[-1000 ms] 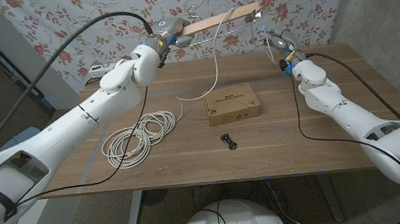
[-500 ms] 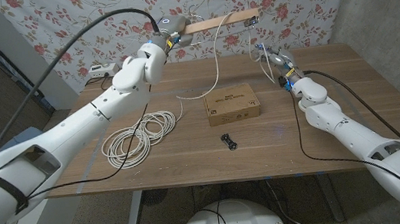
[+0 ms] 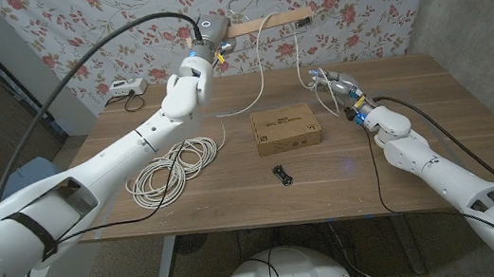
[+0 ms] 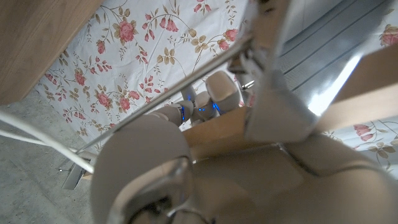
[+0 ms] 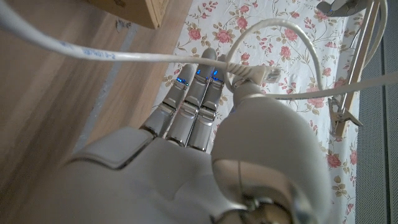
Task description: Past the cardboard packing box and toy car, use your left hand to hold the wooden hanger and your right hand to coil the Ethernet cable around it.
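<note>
**Hanger up, cable in our right hand**

Our left hand (image 3: 215, 43) grips the hanger (image 3: 268, 22) by one end, high above the table (image 3: 436, 123) and beyond the box (image 3: 286, 127). Our right hand (image 3: 338, 85) pinches the cable (image 3: 260, 70) near its plug, right of the box. The cable drapes over the hanger; its coil (image 3: 172, 168) lies left of the box, the car (image 3: 280, 173) just in front.
</note>
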